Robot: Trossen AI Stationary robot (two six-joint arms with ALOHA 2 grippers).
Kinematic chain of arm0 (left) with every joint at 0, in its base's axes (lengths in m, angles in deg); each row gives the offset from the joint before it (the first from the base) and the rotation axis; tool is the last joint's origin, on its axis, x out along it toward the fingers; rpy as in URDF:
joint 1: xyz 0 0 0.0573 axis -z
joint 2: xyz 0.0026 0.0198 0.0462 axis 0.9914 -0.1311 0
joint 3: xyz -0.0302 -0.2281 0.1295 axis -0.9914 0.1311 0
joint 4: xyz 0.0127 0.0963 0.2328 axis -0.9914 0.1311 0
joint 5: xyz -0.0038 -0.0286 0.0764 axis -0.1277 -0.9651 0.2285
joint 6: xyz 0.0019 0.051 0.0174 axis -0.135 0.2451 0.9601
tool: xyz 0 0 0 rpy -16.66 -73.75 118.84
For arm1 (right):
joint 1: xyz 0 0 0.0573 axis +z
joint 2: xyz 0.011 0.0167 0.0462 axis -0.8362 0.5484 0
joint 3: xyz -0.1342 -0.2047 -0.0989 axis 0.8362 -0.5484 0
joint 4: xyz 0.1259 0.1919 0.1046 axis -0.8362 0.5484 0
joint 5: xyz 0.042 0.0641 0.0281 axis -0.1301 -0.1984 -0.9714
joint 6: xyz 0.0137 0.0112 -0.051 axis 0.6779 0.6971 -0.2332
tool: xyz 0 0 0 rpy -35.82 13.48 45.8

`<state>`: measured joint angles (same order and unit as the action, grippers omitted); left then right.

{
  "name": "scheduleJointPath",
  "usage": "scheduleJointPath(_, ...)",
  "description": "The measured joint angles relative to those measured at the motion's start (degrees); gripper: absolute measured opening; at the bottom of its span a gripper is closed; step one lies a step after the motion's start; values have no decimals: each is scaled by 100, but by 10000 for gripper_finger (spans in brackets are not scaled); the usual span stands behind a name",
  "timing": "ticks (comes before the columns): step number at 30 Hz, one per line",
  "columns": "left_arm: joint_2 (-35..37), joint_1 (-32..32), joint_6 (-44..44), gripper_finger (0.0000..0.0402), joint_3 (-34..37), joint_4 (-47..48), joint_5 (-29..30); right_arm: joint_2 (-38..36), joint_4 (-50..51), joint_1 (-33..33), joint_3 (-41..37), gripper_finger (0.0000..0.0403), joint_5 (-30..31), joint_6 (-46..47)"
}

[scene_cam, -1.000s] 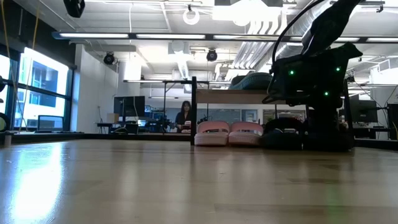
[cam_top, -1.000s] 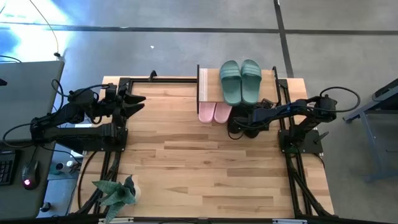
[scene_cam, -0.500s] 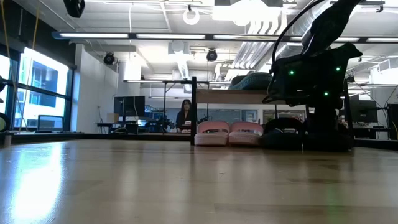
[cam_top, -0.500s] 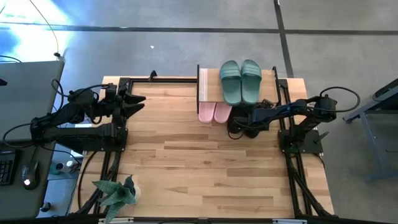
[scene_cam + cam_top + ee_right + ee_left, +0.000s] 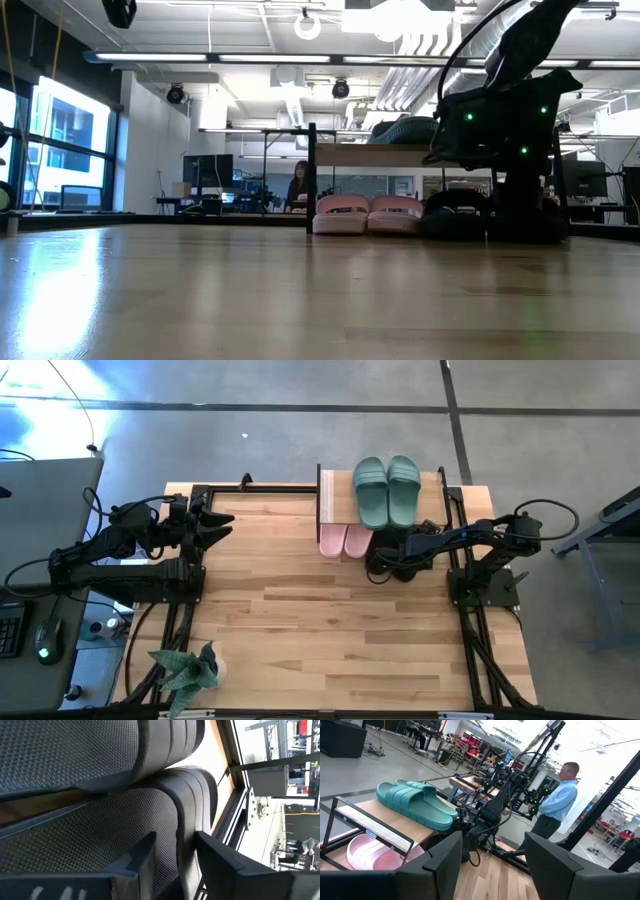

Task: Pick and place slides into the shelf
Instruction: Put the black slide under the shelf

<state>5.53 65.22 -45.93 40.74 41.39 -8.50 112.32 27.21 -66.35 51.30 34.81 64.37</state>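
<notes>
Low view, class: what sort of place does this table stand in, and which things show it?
Probably an open-plan robotics lab or workshop: exposed ceiling ducts with strip lights, other workbenches beyond the table, and a person at work behind.

Two black slides (image 5: pixel 100 785) close up, hand (image 5: pixel 175 857) fingers parted

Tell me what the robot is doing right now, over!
Right pincer open at black slides under the shelf. Left pincer open, waiting far side. Green slides on top, pink slides below. Nothing blocking.
</notes>
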Motion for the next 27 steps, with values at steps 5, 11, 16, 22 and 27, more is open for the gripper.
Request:
scheduleJointPath(5,0,1,1,198,0,0,1,0,61,76,4,125,13,-4)
scheduleJointPath(11,-1,0,1,198,1,0,1,0,331,170,235,124,35,55)
scheduleJointPath(16,0,1,1,198,0,0,-1,-2,337,190,335,124,-8,7)
scheduleJointPath(22,-1,1,1,198,0,0,1,-2,624,297,508,124,-89,155)
scheduleJointPath(27,-2,-1,1,198,0,0,-1,-4,1179,606,859,124,-15,478)
